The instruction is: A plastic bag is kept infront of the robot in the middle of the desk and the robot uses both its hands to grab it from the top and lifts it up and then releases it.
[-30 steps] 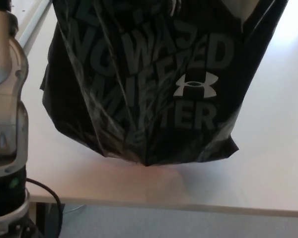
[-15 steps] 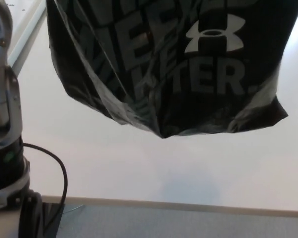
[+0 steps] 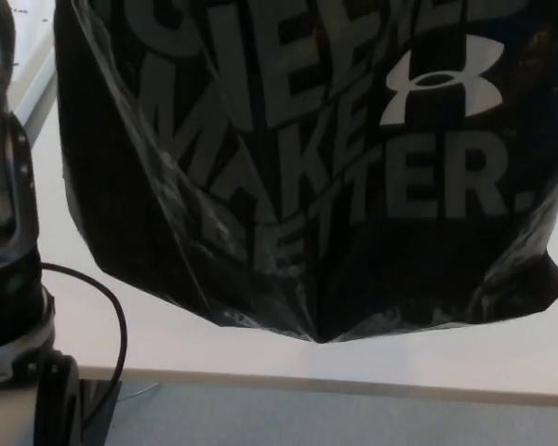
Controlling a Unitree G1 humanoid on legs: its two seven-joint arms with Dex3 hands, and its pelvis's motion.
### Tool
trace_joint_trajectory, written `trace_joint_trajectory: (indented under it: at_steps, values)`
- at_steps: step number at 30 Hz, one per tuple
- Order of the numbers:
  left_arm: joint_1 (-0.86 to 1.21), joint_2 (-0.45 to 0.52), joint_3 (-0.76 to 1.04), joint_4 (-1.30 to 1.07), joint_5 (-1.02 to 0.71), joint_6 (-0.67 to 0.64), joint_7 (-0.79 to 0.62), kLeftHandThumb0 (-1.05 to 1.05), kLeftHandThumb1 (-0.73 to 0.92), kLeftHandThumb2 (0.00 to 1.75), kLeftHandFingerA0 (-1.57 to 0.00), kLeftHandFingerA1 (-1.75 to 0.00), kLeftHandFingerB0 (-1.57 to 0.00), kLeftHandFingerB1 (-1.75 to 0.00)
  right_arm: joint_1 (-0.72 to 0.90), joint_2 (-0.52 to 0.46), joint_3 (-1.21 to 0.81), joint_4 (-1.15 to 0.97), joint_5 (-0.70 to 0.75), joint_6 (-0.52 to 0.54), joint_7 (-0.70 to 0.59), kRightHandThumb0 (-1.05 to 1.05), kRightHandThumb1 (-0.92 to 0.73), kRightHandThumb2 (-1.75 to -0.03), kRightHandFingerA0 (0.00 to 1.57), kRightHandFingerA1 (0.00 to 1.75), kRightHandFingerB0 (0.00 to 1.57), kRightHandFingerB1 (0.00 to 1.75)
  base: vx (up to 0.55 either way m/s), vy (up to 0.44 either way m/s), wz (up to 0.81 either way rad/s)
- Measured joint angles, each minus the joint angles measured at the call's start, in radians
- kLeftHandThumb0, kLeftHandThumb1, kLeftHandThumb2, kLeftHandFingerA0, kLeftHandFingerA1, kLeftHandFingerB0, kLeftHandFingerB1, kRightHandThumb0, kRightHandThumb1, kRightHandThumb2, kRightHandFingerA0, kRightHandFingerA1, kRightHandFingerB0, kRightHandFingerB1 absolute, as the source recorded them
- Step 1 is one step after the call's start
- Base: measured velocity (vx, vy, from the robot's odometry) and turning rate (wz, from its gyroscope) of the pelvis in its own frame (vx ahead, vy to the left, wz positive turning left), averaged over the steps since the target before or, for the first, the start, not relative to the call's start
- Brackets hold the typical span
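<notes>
Here the black plastic bag (image 3: 288, 177) reads "MAKE" and "ETTER."

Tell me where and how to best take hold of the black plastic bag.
Grip the black plastic bag at its top edge, coming from above with a hand at each side. Its film hangs slack and creased, tapering to a pointed bottom corner above the white desk, so the body offers nothing firm. The top itself lies outside this view, as do both hands.
</notes>
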Motion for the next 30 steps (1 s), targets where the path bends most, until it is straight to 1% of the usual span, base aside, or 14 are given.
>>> trace_joint_trajectory:
  at_steps: [4,5,6,8,9,11,13,15,20,21,22,24,28,30]
  values:
    - [0.008,0.014,0.016,0.044,-0.016,-0.002,-0.012,-0.23,0.64,0.58,-0.93,-1.75,-0.69,-1.75,0.009,-0.034,-0.001,0.051,0.014,0.006,0.021,-0.43,-0.82,-0.66,1.05,1.58,0.76,1.41,0.00,0.000,0.00]
    - [0.011,0.022,0.017,0.053,-0.017,-0.004,-0.016,-0.24,0.45,0.86,-1.27,-1.43,-1.05,-1.32,0.010,-0.040,-0.001,0.062,0.017,0.010,0.026,-0.36,-0.83,-0.66,1.03,1.61,0.75,1.45,0.00,0.000,0.00]
    - [0.018,0.035,0.017,0.073,-0.017,-0.007,-0.020,-0.18,0.62,0.59,-0.92,-1.75,-0.72,-1.75,0.013,-0.053,0.000,0.085,0.020,0.015,0.034,-0.36,-0.82,-0.66,1.01,1.64,0.76,1.48,0.00,0.000,0.00]
    - [0.034,0.052,0.018,0.135,-0.019,-0.014,-0.029,-0.16,0.62,0.59,-0.90,-1.75,-0.71,-1.75,0.017,-0.089,0.014,0.168,0.016,0.018,0.050,-0.35,-0.80,-0.65,0.96,1.66,0.74,1.50,0.00,0.000,0.00]
    - [0.040,0.058,0.017,0.158,-0.019,-0.015,-0.032,-0.25,0.45,0.84,-1.20,-1.43,-1.02,-1.34,0.018,-0.101,0.023,0.198,0.014,0.019,0.056,-0.33,-0.78,-0.63,0.93,1.55,0.79,1.34,0.00,0.000,0.00]
    - [0.053,0.078,0.013,0.227,-0.019,-0.017,-0.043,-0.26,0.58,0.54,-0.82,-1.75,-0.66,-1.75,0.019,-0.136,0.058,0.280,0.003,0.023,0.078,-0.35,-0.73,-0.66,0.90,1.51,0.87,1.07,0.00,0.000,0.00]
    - [0.067,0.100,0.001,0.284,-0.010,-0.005,-0.053,-0.46,0.38,0.74,-0.58,-0.66,-0.45,-0.52,0.019,-0.166,0.094,0.355,-0.006,0.033,0.105,-0.40,-0.58,-1.02,0.89,0.99,0.81,0.83,0.00,0.000,0.00]
    - [0.089,0.137,-0.026,0.317,0.005,0.027,-0.075,-0.62,0.48,0.56,-0.24,-0.37,-0.27,-0.30,0.020,-0.186,0.130,0.423,-0.013,0.051,0.135,-0.62,-0.77,-0.63,0.82,0.67,0.58,0.51,0.00,0.000,0.00]
    - [0.119,0.206,-0.051,0.353,-0.004,0.094,-0.162,-0.77,0.46,0.84,-0.04,-0.37,-0.08,-0.30,0.029,-0.200,0.177,0.449,-0.025,0.114,0.175,-0.75,-0.67,-1.01,0.45,0.63,0.20,0.48,0.00,0.000,0.00]
    - [0.124,0.218,-0.051,0.363,-0.009,0.103,-0.179,-0.77,0.56,0.59,-0.07,-0.40,-0.13,-0.30,0.032,-0.200,0.180,0.454,-0.025,0.122,0.180,-0.74,-0.69,-1.01,0.47,0.62,0.21,0.47,0.00,0.000,0.00]
    - [0.131,0.232,-0.051,0.375,-0.016,0.117,-0.198,-0.38,0.25,0.89,0.00,-0.51,0.00,-0.49,0.036,-0.200,0.181,0.462,-0.024,0.133,0.186,-0.69,-0.87,-0.66,0.43,0.50,0.27,0.35,0.00,0.000,0.00]
    - [0.141,0.249,-0.048,0.392,-0.029,0.146,-0.230,-0.71,0.55,0.58,-0.15,-0.38,-0.14,-0.29,0.040,-0.202,0.181,0.475,-0.022,0.156,0.199,-0.72,-0.84,-0.68,0.38,0.49,0.29,0.38,0.00,0.000,0.00]
    - [0.148,0.277,-0.040,0.430,-0.063,0.205,-0.297,-0.68,0.44,0.79,-0.06,-0.26,-0.11,-0.36,0.038,-0.212,0.181,0.528,-0.017,0.191,0.229,-0.72,-0.68,-0.96,0.29,0.54,0.19,0.46,0.00,0.000,0.00]
    - [0.150,0.288,-0.039,0.451,-0.077,0.232,-0.329,-0.68,0.44,0.82,-0.05,-0.22,-0.10,-0.34,0.034,-0.217,0.185,0.559,-0.016,0.211,0.245,-0.71,-0.83,-0.64,0.30,0.44,0.20,0.34,0.00,0.000,0.00]
